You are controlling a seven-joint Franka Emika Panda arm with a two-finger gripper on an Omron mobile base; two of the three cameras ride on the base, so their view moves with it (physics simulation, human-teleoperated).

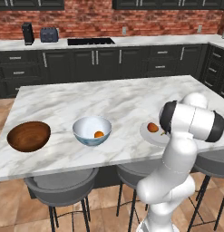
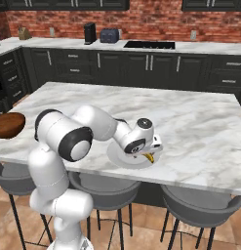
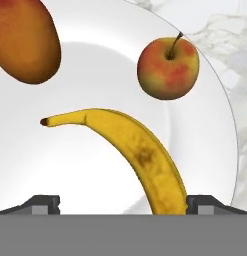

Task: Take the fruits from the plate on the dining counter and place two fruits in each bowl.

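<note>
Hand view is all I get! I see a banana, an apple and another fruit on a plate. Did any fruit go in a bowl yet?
Observer: Yes. One orange fruit lies in the white-blue bowl.
Operator: Is there another bowl?
Observer: A dark wooden bowl sits left of it on the dining counter, with no fruit in it.
Operator: Where is the hand?
Observer: The gripper is over the plate, its wrist low above it, fingers spread on either side of the banana.
Operator: Is it far from the bowls?
Observer: The plate sits right of both bowls, near the counter's front edge.
</note>
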